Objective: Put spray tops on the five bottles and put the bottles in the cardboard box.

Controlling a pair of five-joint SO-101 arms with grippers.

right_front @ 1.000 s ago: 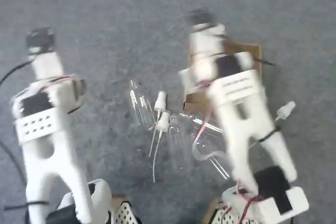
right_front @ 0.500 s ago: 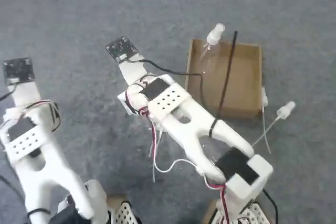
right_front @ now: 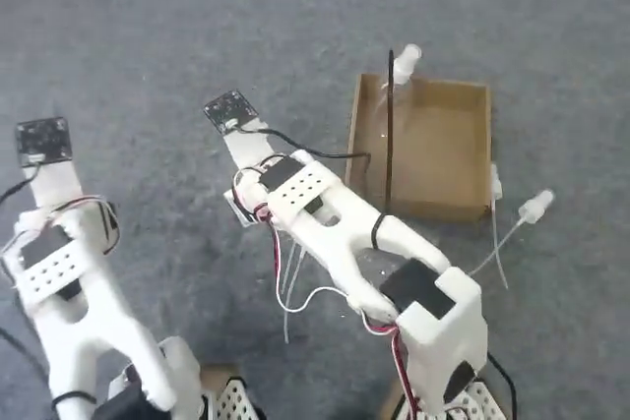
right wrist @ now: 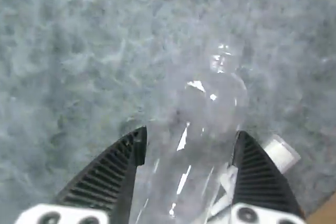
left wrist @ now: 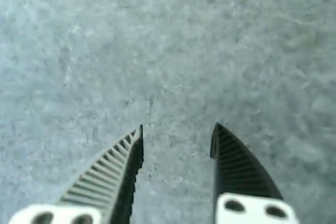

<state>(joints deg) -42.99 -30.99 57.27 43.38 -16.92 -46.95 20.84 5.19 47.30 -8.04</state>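
clearly the step in hand looks like picking up an uncapped bottle. closest in, the left end effector [left wrist: 178, 126] hangs with its jaws apart above bare grey table [left wrist: 173, 35], holding nothing, its arm folded upright on its own side. a little farther out, the right arm leans across toward the middle of the table, wrist tipped down. the right end effector [right wrist: 191, 132] is spread wide with one jaw on each side of a clear bottle [right wrist: 207, 127] lying on the table; whether either jaw touches it, i cannot tell. a white spray top [right wrist: 281, 153] lies just beside that bottle. to do this well, i judge the jaws should close squarely and gently on the bottle's body, since round clear plastic may slip, and keep the spray top out of the pinch. farther off, a loose spray top [right_front: 535, 208] lies near the cardboard box [right_front: 448, 145]. farthest, a capped bottle [right_front: 405, 58] sits in the box's far corner.
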